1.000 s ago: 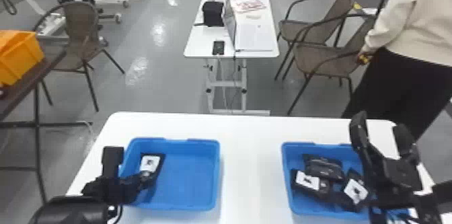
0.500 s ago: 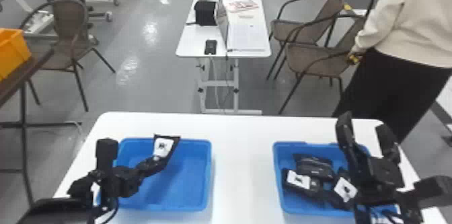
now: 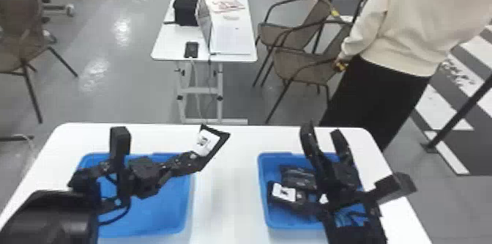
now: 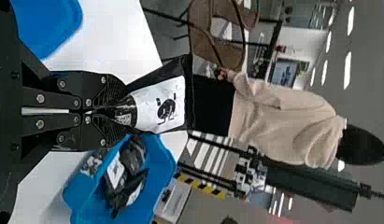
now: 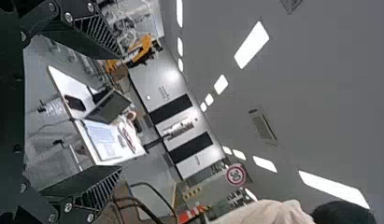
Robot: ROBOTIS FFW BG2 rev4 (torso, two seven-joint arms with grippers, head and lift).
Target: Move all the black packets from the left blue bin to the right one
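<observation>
The left claw grips one black packet, two bins below.

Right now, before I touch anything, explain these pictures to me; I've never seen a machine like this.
This is a two-armed robot at a white table. The head view looks forward and down from its head; the other two come from cameras on its wrists and are turned on their side, so upright things lie sideways.

Two blue plastic bins stand on the table: the left bin and the right bin, which has several black packets in it, some with white labels.

The left gripper has its two fingers closed on one end of a black packet with a white label, held up above the table. The right gripper is open, with nothing between its fingers, above the right bin.
</observation>
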